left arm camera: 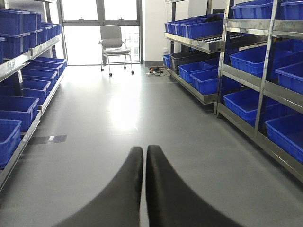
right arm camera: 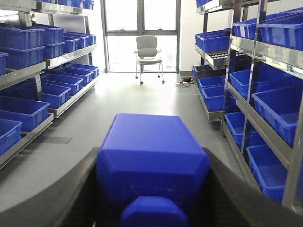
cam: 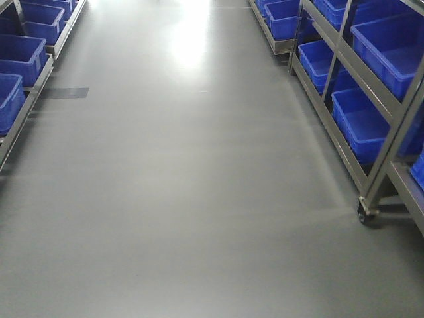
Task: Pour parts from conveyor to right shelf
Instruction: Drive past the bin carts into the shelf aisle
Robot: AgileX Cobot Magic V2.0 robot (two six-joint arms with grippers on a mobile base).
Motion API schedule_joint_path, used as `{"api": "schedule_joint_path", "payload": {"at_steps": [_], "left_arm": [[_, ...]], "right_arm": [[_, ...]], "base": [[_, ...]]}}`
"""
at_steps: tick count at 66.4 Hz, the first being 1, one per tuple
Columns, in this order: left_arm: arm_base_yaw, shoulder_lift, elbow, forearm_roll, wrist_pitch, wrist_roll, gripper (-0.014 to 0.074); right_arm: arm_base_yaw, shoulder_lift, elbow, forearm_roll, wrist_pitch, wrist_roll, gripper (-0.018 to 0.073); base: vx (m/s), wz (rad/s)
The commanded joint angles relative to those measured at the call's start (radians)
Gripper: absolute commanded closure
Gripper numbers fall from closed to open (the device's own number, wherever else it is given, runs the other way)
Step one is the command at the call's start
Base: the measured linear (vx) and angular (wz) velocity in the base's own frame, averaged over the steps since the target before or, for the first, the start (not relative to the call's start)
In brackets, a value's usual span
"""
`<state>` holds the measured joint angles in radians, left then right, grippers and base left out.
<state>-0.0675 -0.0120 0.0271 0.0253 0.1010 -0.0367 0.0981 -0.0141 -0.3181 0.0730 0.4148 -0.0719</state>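
On the shiny steel right shelf [right arm camera: 256, 94], glossy blue plastic bins [right arm camera: 279, 106] are sitting, near interiors bare. The right gripper [right arm camera: 152, 161] is clenching the small bright-blue studded plastic block [right arm camera: 151, 142]; the left gripper [left arm camera: 144, 158] is pressing its black fingers together.

The block [right arm camera: 152, 161] sits between the fingers of the right gripper [right arm camera: 152, 189]; the right shelf [right arm camera: 272, 53] stands to its right, a chair [right arm camera: 147, 49] far ahead.

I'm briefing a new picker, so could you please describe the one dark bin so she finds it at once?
Look down the aisle toward the window and the grey chair. On the right shelf nearest it, just under the roller rails, sits the dark bin; every bin beside it is bright blue.
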Motion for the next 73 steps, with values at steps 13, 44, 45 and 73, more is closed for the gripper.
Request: {"api": "schedule_joint_path", "payload": {"at_steps": [13, 44, 45, 73], "left_arm": [[-0.005, -0.012, -0.019, -0.006, -0.079, -0.008, 0.0603], [-0.005, -0.012, -0.019, -0.006, -0.079, -0.008, 0.0603], [-0.005, -0.012, -0.019, -0.006, -0.079, -0.008, 0.0603], [-0.005, -0.012, -0.019, -0.006, -0.079, -0.008, 0.0603]], "right_arm": [[0.003, 0.021, -0.029, -0.003, -0.081, 0.0, 0.0564], [0.003, 0.021, -0.029, -0.003, -0.081, 0.0, 0.0564], [0.003, 0.021, -0.029, -0.003, -0.081, 0.0, 0.0564], [0.003, 0.021, -0.029, -0.003, -0.081, 0.0, 0.0564]], "base": [[0.65, 0.01], [0.69, 0.11], [0.68, 0.08], [0.69, -0.01]]}}
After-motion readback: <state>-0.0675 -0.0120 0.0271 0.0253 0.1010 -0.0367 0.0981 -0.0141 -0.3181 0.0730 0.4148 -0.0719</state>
